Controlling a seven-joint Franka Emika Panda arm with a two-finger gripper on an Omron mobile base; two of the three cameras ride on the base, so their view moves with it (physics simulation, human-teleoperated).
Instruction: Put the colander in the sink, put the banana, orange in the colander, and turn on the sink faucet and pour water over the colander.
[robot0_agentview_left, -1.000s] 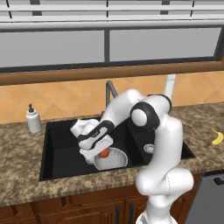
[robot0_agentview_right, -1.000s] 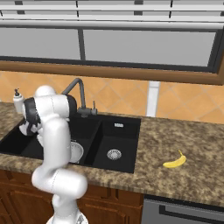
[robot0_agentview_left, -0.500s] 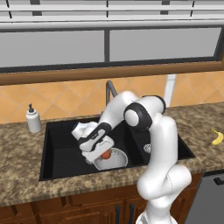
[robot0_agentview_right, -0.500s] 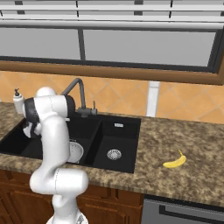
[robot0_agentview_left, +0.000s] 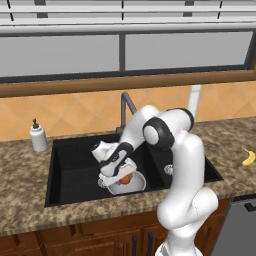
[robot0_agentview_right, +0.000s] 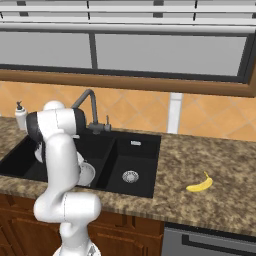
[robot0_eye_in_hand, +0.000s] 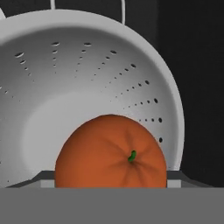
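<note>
Hand view: the orange (robot0_eye_in_hand: 111, 151) sits low at 6 o'clock, stem end facing the camera, with the perforated wall of the colander (robot0_eye_in_hand: 87, 83) curving behind and around it from 9 through 12 to 3 o'clock. The fruit lies in line with the fingers, and the fingertips show at either side, pressed against it, so the claw is clamped on the orange. The black floor of the sink (robot0_eye_in_hand: 197, 87) shows at 3 o'clock, beyond the rim.

Left base view: the arm reaches down into the wide basin of the sink (robot0_agentview_left: 75, 170), and the gripper (robot0_agentview_left: 117, 172) hangs just over the colander (robot0_agentview_left: 131, 186), which rests on the basin floor. The orange (robot0_agentview_left: 126, 179) shows as a small reddish patch near the bowl's middle, under the hand. The low, downward-angled pose suits delivering fruit into the bowl rather than dropping it from height. The faucet (robot0_agentview_left: 127, 107) rises behind the basin at 12 o'clock, its spout placed to pour toward the bowl. A soap bottle (robot0_agentview_left: 38, 136) stands on the counter (robot0_agentview_left: 30, 200) at 9 o'clock.

Right base view: the banana (robot0_agentview_right: 200, 184) lies on the counter at 3 o'clock, well apart from the sink (robot0_agentview_right: 135, 155), not yet collected. The faucet (robot0_agentview_right: 87, 107) appears untouched.
</note>
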